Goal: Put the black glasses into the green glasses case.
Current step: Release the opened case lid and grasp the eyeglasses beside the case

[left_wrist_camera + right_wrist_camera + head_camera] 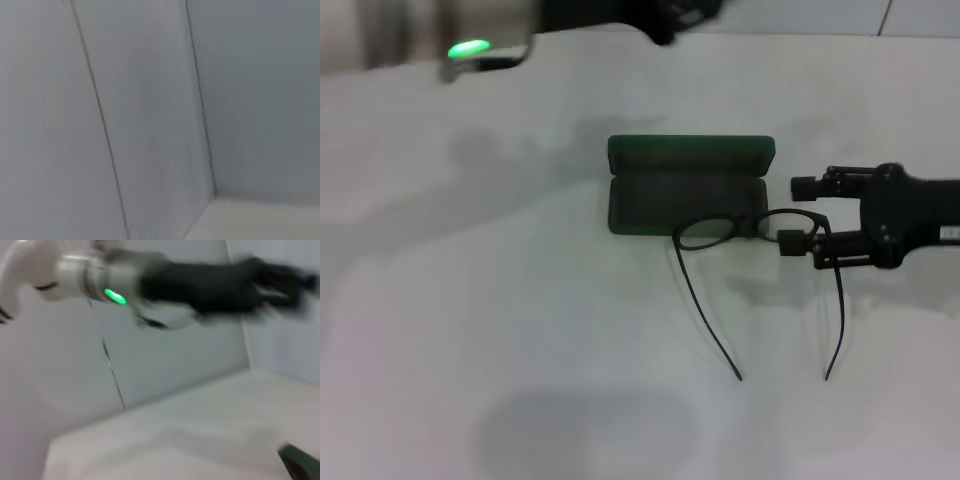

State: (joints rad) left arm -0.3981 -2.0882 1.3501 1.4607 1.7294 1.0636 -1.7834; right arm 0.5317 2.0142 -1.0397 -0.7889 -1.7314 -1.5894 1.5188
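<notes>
Black glasses [752, 232] lie on the white table [520, 330] in the head view, their front frame at the 6 o'clock edge of the open green glasses case [688, 197], one lens overlapping the case's corner, and both temple arms stretching toward 6 o'clock. The right gripper [798, 214] reaches in from 3 o'clock, its fingers apart well above the frame's right end, not clamped on it. The left arm [470, 30] crosses the 12 o'clock edge with a green light lit, and whether its gripper is open I cannot tell.

The left wrist view shows only pale wall panels and a strip of table.

The right wrist view shows the left arm blurred against the wall, the table, and a green corner of the case [302, 462] at 5 o'clock.
</notes>
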